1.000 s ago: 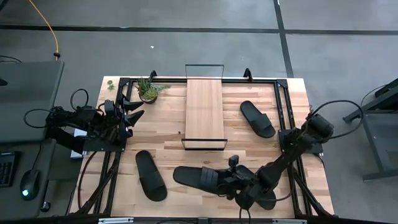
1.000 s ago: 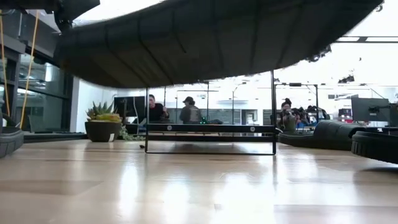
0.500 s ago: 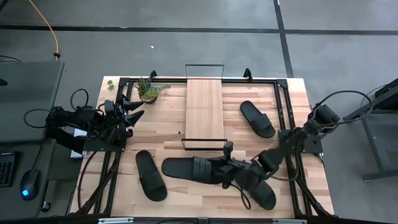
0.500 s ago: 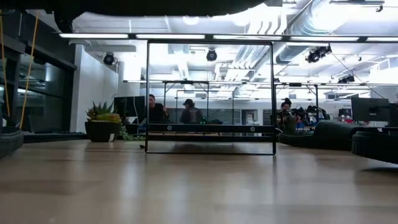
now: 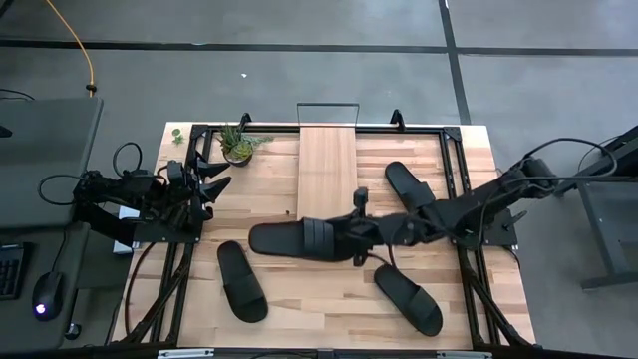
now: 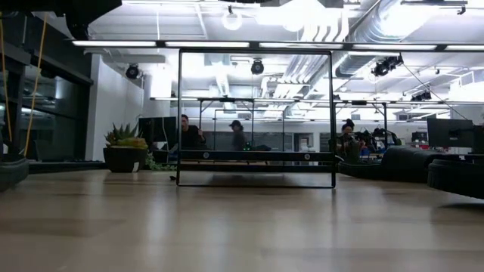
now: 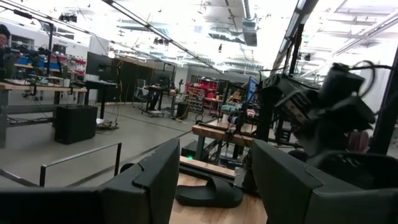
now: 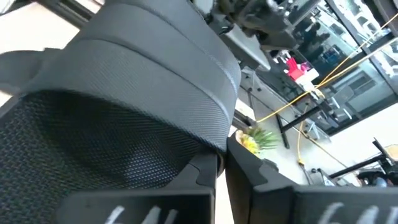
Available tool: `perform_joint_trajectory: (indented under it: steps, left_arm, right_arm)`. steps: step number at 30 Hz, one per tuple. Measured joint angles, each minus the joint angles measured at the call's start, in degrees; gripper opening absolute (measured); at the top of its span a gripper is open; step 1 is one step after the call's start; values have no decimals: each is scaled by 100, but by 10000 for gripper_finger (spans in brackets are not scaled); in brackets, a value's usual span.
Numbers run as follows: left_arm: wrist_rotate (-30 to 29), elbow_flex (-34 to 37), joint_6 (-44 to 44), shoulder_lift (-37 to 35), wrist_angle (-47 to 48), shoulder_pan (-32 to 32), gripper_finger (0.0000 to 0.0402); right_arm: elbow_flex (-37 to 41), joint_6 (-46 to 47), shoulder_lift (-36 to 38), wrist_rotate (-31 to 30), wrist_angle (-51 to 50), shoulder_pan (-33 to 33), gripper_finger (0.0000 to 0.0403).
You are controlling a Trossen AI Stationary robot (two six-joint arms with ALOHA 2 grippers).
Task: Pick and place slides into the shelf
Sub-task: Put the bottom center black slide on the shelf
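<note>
My right gripper is shut on a black slide that hangs above the table, lying crosswise over the near end of the light-wood shelf. In the right wrist view the slide's wide strap fills the picture ahead of my right gripper. Three more slides lie sole-down on the table: at the near left, the near right and the far right. My left gripper waits open at the table's left edge, with nothing between its fingers. My right gripper pinches the slide's sole rim between its two fingers, at the end nearest the strap. The fingers come about level from the table's right side, along the slide's length. The slide is lifted clear, roughly level, its other end pointing to the table's left.
A potted plant stands at the far left beside the shelf. Black frame rails run along the table's edges. The shelf's wire end frame rises at its near end. People sit in the room beyond the table.
My right gripper has carried the slide up and from the table's near edge toward the shelf, swinging it slightly leftward. The slide, which filled the top of the low view, has risen fully out of it and now hangs over the shelf's near end.
</note>
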State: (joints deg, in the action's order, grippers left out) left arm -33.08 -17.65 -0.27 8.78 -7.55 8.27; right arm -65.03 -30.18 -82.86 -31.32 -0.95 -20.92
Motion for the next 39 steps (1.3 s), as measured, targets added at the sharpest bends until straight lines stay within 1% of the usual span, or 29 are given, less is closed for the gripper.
perform_joint_trajectory:
  steps: [2, 5, 7, 11, 19, 23, 26, 27, 29, 32, 34, 36, 38, 39]
  left_arm:
    - [0, 0, 2, -2, 0, -2, 184]
    - [0, 0, 0, -2, 0, -1, 184]
    - [-26, 0, 0, 0, 2, 0, 184]
    - [-105, 0, 0, 0, 24, -2, 184]
    - [-105, 0, -78, -2, 307, -2, 184]
    - [-105, 0, -151, 0, 350, 0, 184]
    - [-106, 0, -153, -2, 377, -2, 184]
    - [-105, 0, -153, -1, 399, -1, 184]
    - [-105, 0, -153, -1, 427, -1, 184]
    - [-107, 0, -159, -2, 426, -2, 184]
    - [-105, 0, -168, 0, 433, 0, 184]
    - [-107, 0, -166, -2, 430, -1, 184]
    - [-112, 0, -164, -1, 428, 0, 184]
    - [-136, 0, -164, -2, 422, -1, 184]
  right_arm:
    - [19, -94, 43, 109, -44, 196, 0]
    - [22, -100, 49, 282, -367, 507, 0]
    - [28, -36, 49, 579, -571, 769, 0]
    - [28, 110, 49, 1395, -679, 1343, 0]
    - [28, -131, 49, 2313, -725, 2230, 0]
    - [28, -207, 49, 2517, -906, 2554, 0]
    - [30, -253, 47, 2893, -961, 2805, 0]
    - [79, -294, 48, 3012, -858, 2880, 0]
    - [419, -463, 69, 3121, -239, 3031, 0]
    - [1272, -603, 203, 3094, 1005, 3393, 0]
    - [1775, -631, 395, 3132, 1641, 3697, 0]
    - [2233, -551, 646, 3455, 2358, 3951, 0]
    - [2651, -567, 767, 4047, 3205, 4125, 0]
    - [2801, -590, 808, 4246, 3392, 4176, 0]
